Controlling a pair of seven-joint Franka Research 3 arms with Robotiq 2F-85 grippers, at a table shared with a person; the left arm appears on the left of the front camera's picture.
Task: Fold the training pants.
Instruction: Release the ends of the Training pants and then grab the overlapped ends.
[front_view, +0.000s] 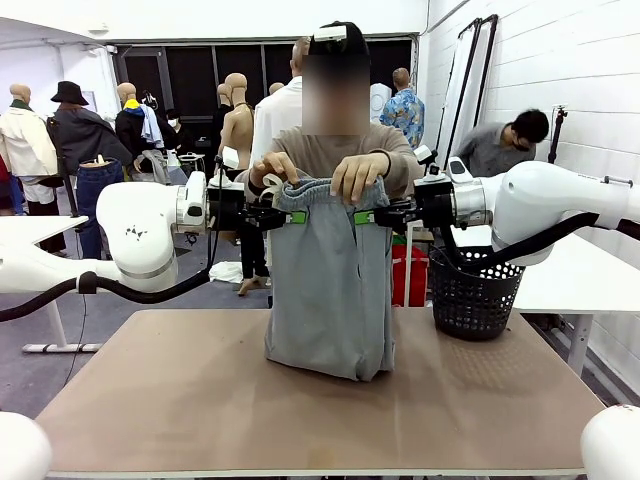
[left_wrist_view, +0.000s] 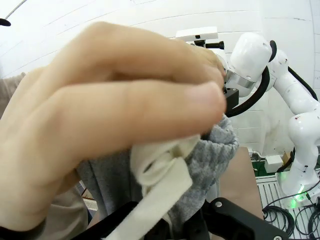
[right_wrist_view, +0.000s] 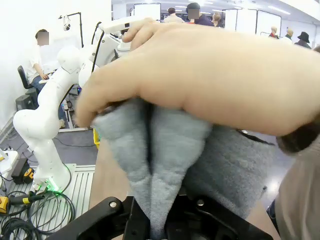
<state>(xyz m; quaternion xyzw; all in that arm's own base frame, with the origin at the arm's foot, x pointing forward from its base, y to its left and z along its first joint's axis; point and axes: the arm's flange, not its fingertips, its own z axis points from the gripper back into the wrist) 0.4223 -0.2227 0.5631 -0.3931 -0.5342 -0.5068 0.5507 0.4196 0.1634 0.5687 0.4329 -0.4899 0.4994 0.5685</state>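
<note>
The brown counter (front_view: 200, 400) carries the bunched lower end of the grey training pants (front_view: 330, 290) at its far middle, and a black mesh basket (front_view: 475, 295) stands at its far right corner.

The white left arm (front_view: 140, 235) and white right arm (front_view: 545, 200) reach inward from opposite sides, wrists level and raised. The black, green-padded left gripper (front_view: 297, 216) and right gripper (front_view: 362, 217) face each other, each clamped tight on the waistband of the light grey jersey training pants (front_view: 330, 290).
</note>
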